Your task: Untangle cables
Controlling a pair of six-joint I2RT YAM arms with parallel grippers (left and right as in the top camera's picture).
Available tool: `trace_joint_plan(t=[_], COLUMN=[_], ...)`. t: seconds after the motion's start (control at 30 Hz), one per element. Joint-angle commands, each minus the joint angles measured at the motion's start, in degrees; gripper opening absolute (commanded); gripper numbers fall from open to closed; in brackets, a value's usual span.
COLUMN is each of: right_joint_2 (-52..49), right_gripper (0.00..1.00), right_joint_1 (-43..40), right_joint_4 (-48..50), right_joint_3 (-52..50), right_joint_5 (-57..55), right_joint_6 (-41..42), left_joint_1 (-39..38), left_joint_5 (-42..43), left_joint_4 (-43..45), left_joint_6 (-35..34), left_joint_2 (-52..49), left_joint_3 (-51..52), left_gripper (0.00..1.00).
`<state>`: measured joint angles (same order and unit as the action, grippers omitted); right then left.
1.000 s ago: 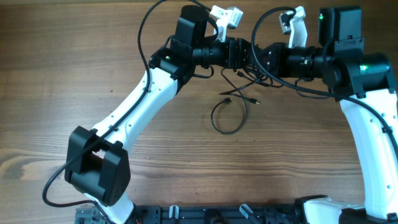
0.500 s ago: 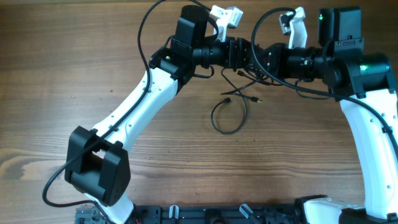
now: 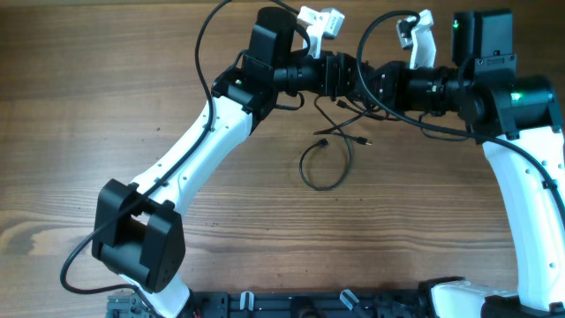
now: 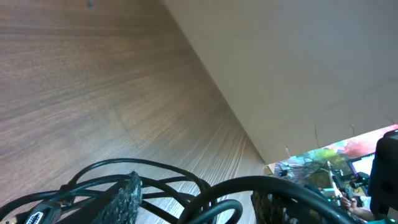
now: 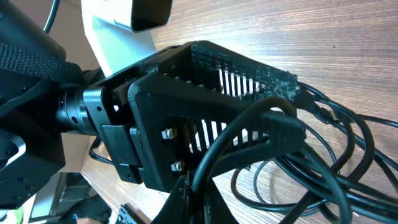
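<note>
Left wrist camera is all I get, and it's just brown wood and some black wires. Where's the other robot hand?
Observer: The black right gripper is tip to tip with your left gripper, over the part of the brown wooden table farthest from the arm bases.
Operator: Is it holding something?
Observer: Its jaws are shut, and its own camera shows a strand of the thin black cables coming out from between them.
Operator: Are all the wires up there?
Observer: No. One loose loop lies on the wood nearer the bases, with two small plug ends between it and the grippers.
</note>
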<state>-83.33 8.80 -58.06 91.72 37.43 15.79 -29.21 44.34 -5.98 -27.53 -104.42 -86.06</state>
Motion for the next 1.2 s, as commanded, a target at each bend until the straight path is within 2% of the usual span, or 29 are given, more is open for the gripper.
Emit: trace_joint_plan(t=[0.0,0.33,0.57,0.63,0.77,0.87,0.97,1.0,1.07,1.17], right_joint_2=[1.5,1.5,1.5,1.5,1.5,1.5,1.5,1.5,1.5,1.4], right_gripper=[0.04,0.04,0.04,0.04,0.04,0.04,0.04,0.04,0.04,0.04], right_joint_1=[0.1,0.1,0.1,0.1,0.1,0.1,0.1,0.1,0.1,0.2], right_joint_4=[-0.7,-0.9,0.8,1.3,2.0,2.4,2.6,2.6,2.8,3.1], right_joint_3=[1.4,1.4,1.4,1.4,1.4,1.4,1.4,1.4,1.4,1.4], right_joint_5=[2.6,3.3,9.5,12.2,16.9,18.2,18.2,17.9,16.1,11.1], right_joint_6=[-0.1,0.4,2.4,2.9,4.9,7.6,8.4,8.4,8.4,8.4], left_joint_1=[0.3,0.3,0.0,-0.3,-0.6,-1.0,-1.3,-1.3,-1.3,-1.3], left_joint_5=[-5.2,-8.5,-10.0,-13.9,-20.1,-22.2,-22.8,-22.8,-22.8,-22.3], left_joint_4=[1.4,1.6,5.3,5.7,7.1,8.6,8.5,8.5,8.5,7.4], left_joint_6=[-0.3,0.3,0.3,0.2,-0.2,-3.1,-3.2,-3.2,-3.5,-5.8], left_joint_2=[-0.8,-0.9,-1.4,-1.6,-2.0,-2.4,-2.4,-2.4,-2.4,-2.4], left_joint_3=[-0.2,-0.2,-0.2,-0.2,-0.2,-0.2,-0.2,-0.2,-0.2,-0.2], left_gripper=[0.61,0.67,0.69,0.64,0.64,0.63,0.53,0.44,0.33,0.29])
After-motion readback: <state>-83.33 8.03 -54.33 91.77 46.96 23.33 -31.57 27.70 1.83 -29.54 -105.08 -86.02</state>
